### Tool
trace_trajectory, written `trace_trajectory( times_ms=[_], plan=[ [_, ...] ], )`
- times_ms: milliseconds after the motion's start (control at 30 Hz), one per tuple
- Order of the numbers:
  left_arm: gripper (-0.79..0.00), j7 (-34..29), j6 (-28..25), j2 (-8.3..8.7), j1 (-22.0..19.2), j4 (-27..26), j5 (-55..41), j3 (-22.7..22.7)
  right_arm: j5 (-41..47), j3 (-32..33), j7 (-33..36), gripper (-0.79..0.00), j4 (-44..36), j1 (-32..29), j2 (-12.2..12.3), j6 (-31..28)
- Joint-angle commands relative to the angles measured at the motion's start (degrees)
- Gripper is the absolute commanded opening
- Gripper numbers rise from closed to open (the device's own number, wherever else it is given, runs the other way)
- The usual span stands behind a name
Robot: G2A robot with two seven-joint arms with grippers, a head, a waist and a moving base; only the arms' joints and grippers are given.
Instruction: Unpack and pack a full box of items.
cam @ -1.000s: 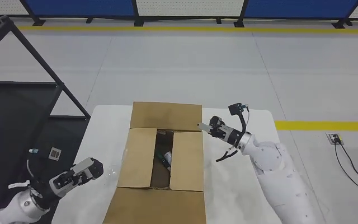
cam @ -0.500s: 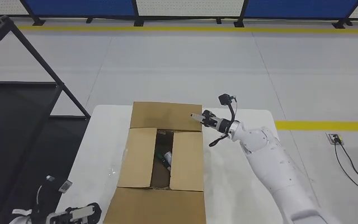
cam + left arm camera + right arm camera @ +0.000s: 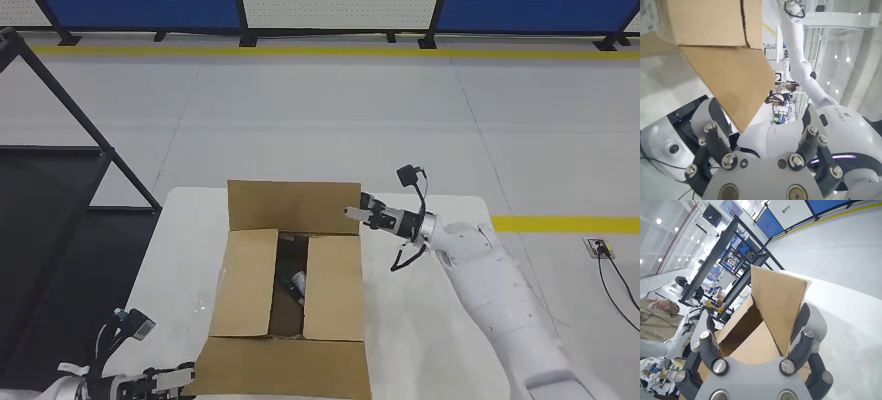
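Note:
A cardboard box point(image 3: 333, 290) stands on the white table point(image 3: 420, 340). Its two side flaps lie nearly closed, with a narrow gap between them showing dark items point(image 3: 292, 284) inside. The far flap point(image 3: 295, 206) stands tilted up. My right gripper point(image 3: 356, 213) is at that flap's right corner, open, with the flap's edge point(image 3: 795, 321) between its fingers and close to one finger point(image 3: 810, 317). My left gripper point(image 3: 176, 380) is at the left corner of the near flap point(image 3: 285, 368), open, with the flap's corner point(image 3: 738, 106) between its fingers.
A black metal rack point(image 3: 70, 130) stands off the table's left side. Bare tabletop lies to the right of the box and in a strip point(image 3: 175, 270) on its left. The table's near edge is close to my left gripper.
My left arm has swung from beside the box's left side down to the near flap's left corner. My right gripper has moved up to the far flap's corner, and that flap has risen slightly.

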Motion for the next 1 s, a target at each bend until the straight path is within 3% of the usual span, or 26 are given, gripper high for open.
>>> trace_trajectory(
  times_ms=[0, 200, 367, 633, 967],
  plan=[
    [0.000, 1.1, -0.3, 0.02, -0.2, 0.1, -2.2, -0.2, 0.5, 0.2, 1.4, 0.000, -2.2, -0.8, 0.4, -0.2],
    [0.000, 6.6, -0.9, -0.12, -1.1, 0.0, -8.6, -0.9, 0.7, 1.4, 4.7, 0.000, -10.9, -4.0, 2.0, 0.8],
    [0.000, 15.6, -1.4, -0.35, -2.4, -1.5, -8.6, 0.4, 3.3, 2.5, 10.0, 0.000, -19.4, -7.1, 3.4, 4.7],
    [0.000, 32.2, -1.3, -0.75, -5.2, -4.8, 3.0, 7.8, 9.3, 2.6, 21.3, 0.000, -28.5, -8.9, 4.9, 22.5],
    [0.000, 42.7, 0.2, -1.18, -9.9, -4.4, 11.5, 15.9, 16.1, 1.7, 23.3, 0.000, -32.0, -12.3, 5.5, 38.2]
  ],
)
